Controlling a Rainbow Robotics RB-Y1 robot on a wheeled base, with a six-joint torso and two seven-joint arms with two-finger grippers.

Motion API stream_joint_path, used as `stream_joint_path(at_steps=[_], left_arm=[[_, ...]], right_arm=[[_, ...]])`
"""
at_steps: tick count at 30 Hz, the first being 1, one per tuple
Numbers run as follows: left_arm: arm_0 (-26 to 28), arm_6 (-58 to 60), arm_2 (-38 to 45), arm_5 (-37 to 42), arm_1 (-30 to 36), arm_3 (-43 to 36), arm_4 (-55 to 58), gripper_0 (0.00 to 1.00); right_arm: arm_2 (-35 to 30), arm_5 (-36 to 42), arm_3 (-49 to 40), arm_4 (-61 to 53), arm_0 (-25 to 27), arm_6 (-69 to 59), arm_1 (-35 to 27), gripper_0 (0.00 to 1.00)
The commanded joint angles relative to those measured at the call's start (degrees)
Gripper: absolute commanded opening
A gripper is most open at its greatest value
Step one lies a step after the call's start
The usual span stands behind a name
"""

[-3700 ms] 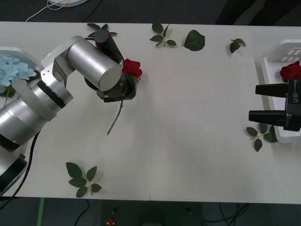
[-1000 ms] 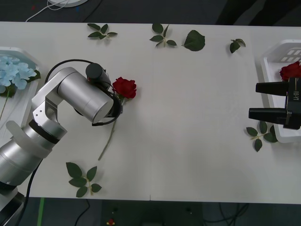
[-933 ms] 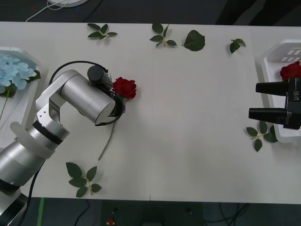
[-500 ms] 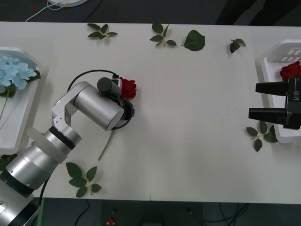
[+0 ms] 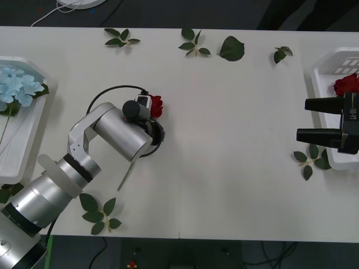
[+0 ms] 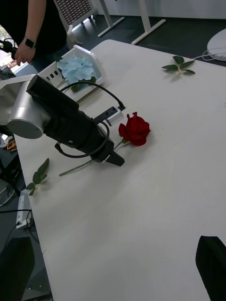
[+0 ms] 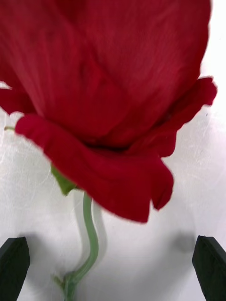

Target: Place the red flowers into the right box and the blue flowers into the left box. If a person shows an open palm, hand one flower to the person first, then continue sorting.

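A red flower (image 5: pixel 156 105) lies on the white table left of centre, its stem (image 5: pixel 125 176) running toward the front edge. My left gripper (image 7: pixel 112 270) hangs open right over it, the stem (image 7: pixel 90 240) between its black fingers; in the right wrist view that gripper (image 6: pixel 113 157) sits beside the rose head (image 6: pixel 135 128). Blue flowers (image 5: pixel 17 84) lie in the left box (image 5: pixel 22 134). Another red flower (image 5: pixel 346 84) lies in the right box (image 5: pixel 322 67). My right gripper (image 5: pixel 303 120) waits open at that box's inner rim. A person (image 6: pixel 33 23) stands beyond the left box; the open palm is out of view.
Loose green leaf sprigs lie along the far edge (image 5: pixel 120 36) (image 5: pixel 193 43) (image 5: pixel 231 49) (image 5: pixel 282 53), near the front left (image 5: pixel 100 213) and beside the right box (image 5: pixel 311 159). The wide middle of the table (image 5: pixel 235 145) is bare.
The rose went from the left gripper's hold down onto the table. The left arm then swung right and settled over the stem, covering part of the head. The right arm stayed still.
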Motion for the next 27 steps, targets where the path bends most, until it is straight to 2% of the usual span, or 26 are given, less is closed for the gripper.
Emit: stream_joint_path(at_steps=[1,4,6,8,9,11,12,27], left_arm=[[0.31,-2.78,-2.02,-1.51,-0.41,2.46,-1.28,1.0],[0.31,-3.04,-2.11,-1.6,-0.41,2.46,-1.64,0.98],[0.31,-3.13,-2.11,-1.6,-0.41,2.46,-2.16,0.87],[0.31,-3.31,-2.11,-1.6,-0.41,2.46,-2.51,0.61],[0.31,-3.31,-2.11,-1.6,-0.41,2.46,-2.51,0.52],[0.31,-3.57,-2.11,-1.51,-0.41,2.46,-2.51,0.11],[0.31,-3.57,-2.11,-1.6,-0.41,2.46,-2.51,0.01],[0.31,-4.1,-2.11,-2.57,-0.41,2.46,-3.04,0.0]], right_arm=[[-0.1,-0.43,-1.65,-0.76,0.82,1.69,0.78,1.0],[-0.1,-0.43,-1.65,-0.76,0.82,1.69,0.78,1.0],[-0.1,-0.43,-1.65,-0.76,0.82,1.69,0.78,1.0],[-0.1,-0.43,-1.65,-0.76,0.82,1.69,0.78,1.0],[-0.1,-0.43,-1.65,-0.76,0.82,1.69,0.78,1.0],[-0.1,-0.43,-1.65,-0.76,0.82,1.69,0.78,1.0],[-0.1,-0.43,-1.65,-0.76,0.82,1.69,0.78,1.0],[-0.1,-0.43,-1.65,-0.76,0.82,1.69,0.78,1.0]])
